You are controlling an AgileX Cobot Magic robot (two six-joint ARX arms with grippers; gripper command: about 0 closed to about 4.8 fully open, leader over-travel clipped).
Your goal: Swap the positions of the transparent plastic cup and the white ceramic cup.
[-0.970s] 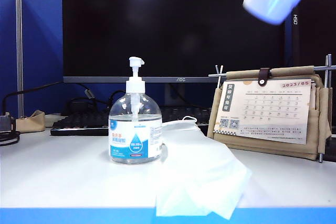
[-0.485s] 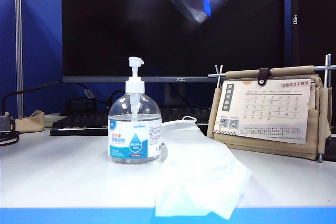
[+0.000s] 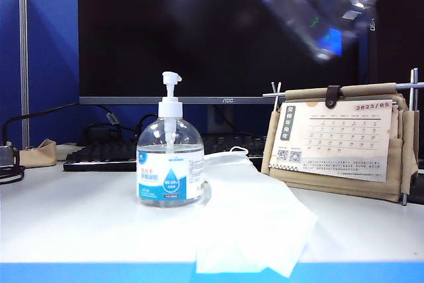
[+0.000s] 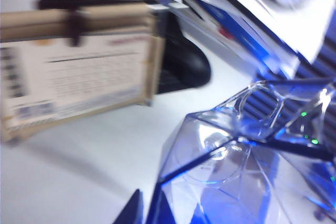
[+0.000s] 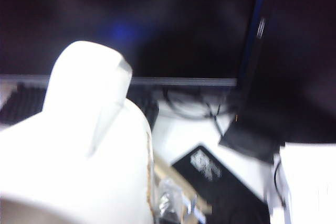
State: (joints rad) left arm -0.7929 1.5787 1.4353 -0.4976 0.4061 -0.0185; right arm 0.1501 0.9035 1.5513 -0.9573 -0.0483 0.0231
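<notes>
the transparent plastic cup (image 3: pixel 311 11) hung tilted and blurred in the air at the upper right of the exterior view, above the calendar stand (image 3: pixel 338 140) and well apart from the pump bottle (image 3: pixel 170 157) and crumpled tissue (image 3: pixel 248 223) on the surface (image 3: pixel 66 217). in the left wrist view the cup (image 4: pixel 241 166) filled the near corner, the left hand closed on it, its fingertips in sight at the bottom edge. in the right wrist view the white ceramic cup (image 5: pixel 79 156) sat close under the camera, the right hand closed on it, over a keyboard (image 5: pixel 21 106) and monitor (image 5: pixel 131 19).
</notes>
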